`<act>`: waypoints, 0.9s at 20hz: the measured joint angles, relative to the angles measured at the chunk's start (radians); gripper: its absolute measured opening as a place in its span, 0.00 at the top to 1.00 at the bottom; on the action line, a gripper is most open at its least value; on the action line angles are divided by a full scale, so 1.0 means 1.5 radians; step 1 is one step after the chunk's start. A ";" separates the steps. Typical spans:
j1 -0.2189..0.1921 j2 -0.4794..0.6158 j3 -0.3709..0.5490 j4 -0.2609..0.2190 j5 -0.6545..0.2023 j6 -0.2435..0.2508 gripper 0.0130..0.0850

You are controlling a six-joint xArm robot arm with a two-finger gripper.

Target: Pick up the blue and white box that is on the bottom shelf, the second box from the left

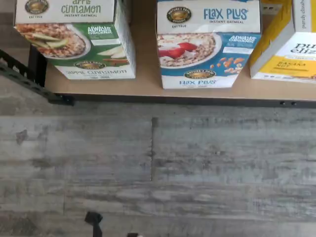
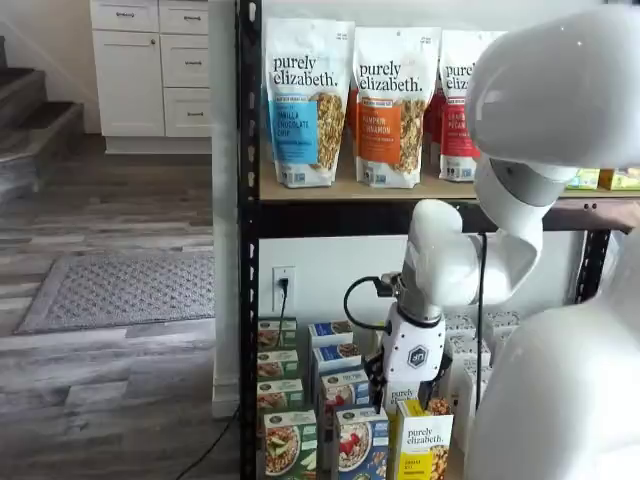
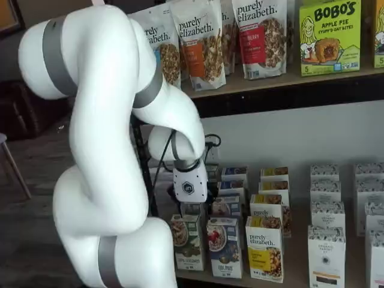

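grey plank flooring fills most of the wrist view, with the bottom shelf [image 1: 148,84] edging in beyond it. i judge this the approach step: the blue and white box [image 1: 207,44] stands at the shelf's front edge, untouched, between a green-and-white carton [image 1: 79,39] and a yellow carton [image 1: 286,42]. in both shelf views the gripper [image 3: 189,187] hangs above and in front of the front row; its fingers are hidden, so i cannot tell whether they are apart or closed. next i would need to line up on the blue box [image 3: 225,246] without nudging its neighbours, which stand just beside it. only the wrist view reads the "flax plus" lettering; only the shelf views show the arm and the granola bags [image 2: 345,100] above.
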 joint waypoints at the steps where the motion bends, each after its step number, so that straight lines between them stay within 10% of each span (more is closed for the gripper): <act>1: 0.001 0.013 -0.004 -0.001 -0.008 0.001 0.00; 18: 0.007 0.178 -0.071 -0.017 -0.120 0.018 0.00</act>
